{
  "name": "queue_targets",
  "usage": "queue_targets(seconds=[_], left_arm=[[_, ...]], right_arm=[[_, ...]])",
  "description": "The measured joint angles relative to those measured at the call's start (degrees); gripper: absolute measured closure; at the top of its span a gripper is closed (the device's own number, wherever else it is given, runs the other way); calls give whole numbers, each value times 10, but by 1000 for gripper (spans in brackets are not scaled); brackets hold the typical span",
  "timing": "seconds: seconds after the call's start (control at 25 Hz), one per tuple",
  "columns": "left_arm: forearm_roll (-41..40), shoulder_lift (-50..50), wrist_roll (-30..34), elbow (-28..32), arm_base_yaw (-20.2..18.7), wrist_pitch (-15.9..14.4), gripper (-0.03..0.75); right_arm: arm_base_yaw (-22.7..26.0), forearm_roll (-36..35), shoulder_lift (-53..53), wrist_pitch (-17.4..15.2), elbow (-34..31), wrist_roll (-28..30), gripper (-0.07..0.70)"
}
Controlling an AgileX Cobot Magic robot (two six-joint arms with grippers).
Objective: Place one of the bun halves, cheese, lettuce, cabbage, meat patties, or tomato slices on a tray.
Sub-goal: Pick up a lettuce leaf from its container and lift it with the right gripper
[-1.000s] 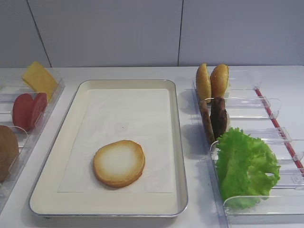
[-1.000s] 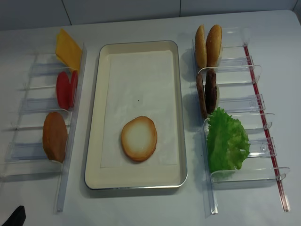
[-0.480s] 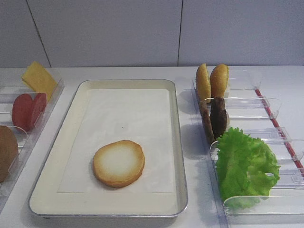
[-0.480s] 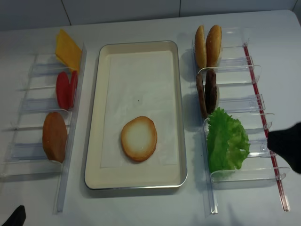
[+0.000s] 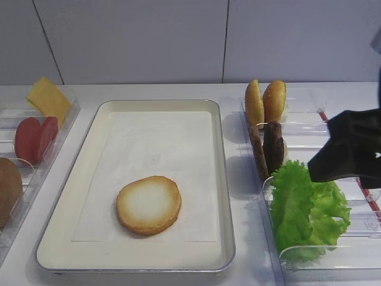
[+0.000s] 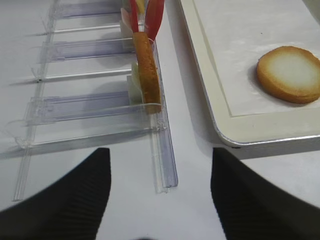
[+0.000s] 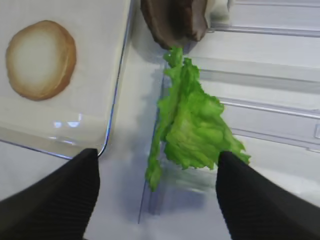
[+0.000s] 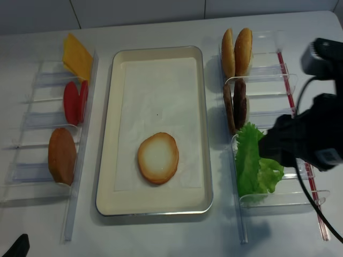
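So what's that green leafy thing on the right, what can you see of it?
The lettuce is a bright green, frilly-edged leaf, plastic-looking, standing on edge in a clear rack beside the tray, just below the meat patties. The right gripper hovers over it, open, not touching.

This looks like a lab or test bench set up as a mock burger-assembly station. A plain white surface (image 8: pixel 161 235) sits against bare grey wall panels (image 5: pixel 178 42). Clear plastic racks (image 8: pixel 278 80) hold food pieces upright in sorted slots: bun halves (image 8: pixel 237 51), meat patties (image 8: pixel 236 104), lettuce (image 8: pixel 254 168), tomato slices (image 8: pixel 75 101) and cheese (image 8: pixel 77 56). They flank a paper-lined tray (image 8: pixel 104 176), left of the right pincer (image 7: pixel 157 192).
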State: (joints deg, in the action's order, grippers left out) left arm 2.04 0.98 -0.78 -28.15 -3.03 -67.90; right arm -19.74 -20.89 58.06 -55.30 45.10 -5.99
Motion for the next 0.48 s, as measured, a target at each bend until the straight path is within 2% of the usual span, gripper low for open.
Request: queue_targets(seconds=[0.08, 0.16, 0.48], left_arm=[[0, 0, 0, 0, 0, 0, 302], [0, 0, 0, 0, 0, 0, 302], [0, 0, 0, 0, 0, 0, 302]], right_arm=[[-27, 42, 38, 7, 14, -45, 131], [-38, 57, 76, 12, 27, -64, 131], [-89, 48, 144, 35, 61, -74, 131]])
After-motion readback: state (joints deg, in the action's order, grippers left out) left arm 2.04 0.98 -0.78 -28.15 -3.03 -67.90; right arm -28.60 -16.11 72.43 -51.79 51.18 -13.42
